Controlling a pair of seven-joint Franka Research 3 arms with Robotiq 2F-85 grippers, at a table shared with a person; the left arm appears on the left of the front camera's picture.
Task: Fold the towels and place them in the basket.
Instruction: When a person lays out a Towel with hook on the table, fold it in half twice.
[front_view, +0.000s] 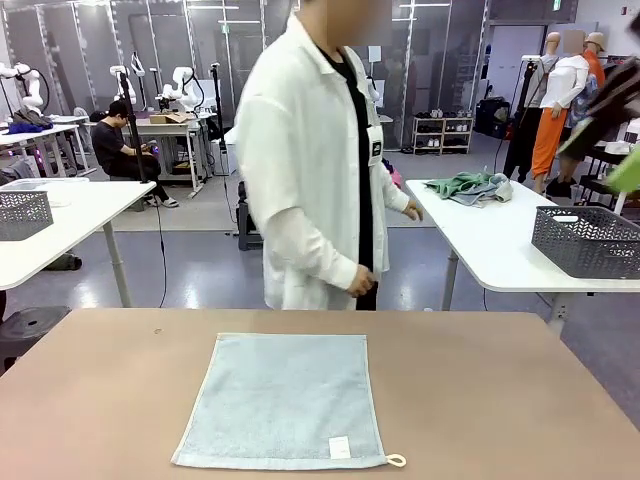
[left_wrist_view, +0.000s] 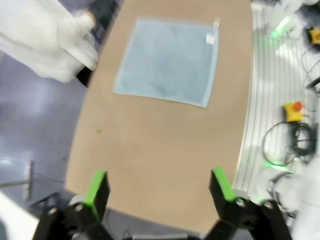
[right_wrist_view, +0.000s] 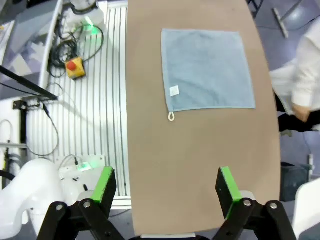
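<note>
Towel (front_view: 280, 400) flat on worktop (front_view: 500, 400), loop (front_view: 396, 461) at 5 o'clock corner. Left fingers (left_wrist_view: 97, 187), right fingers (right_wrist_view: 106, 184) spread, empty. Risk: shallow pinch slips off edge, fold skews.

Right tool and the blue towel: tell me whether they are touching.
Apart. The right wrist view shows the open right tool hanging short of the towel, with a stretch of bare brown table between them.

Workshop around a brown table (front_view: 500, 400)
A person (front_view: 300, 150) in a white overshirt stands at its far edge; behind, a white table (front_view: 480, 245) bears a heap of green and grey clothes (front_view: 468, 186). A yellow box with a red button (right_wrist_view: 74, 67) lies among black cables (right_wrist_view: 67, 45) on a ribbed white platform (right_wrist_view: 112, 75).
</note>
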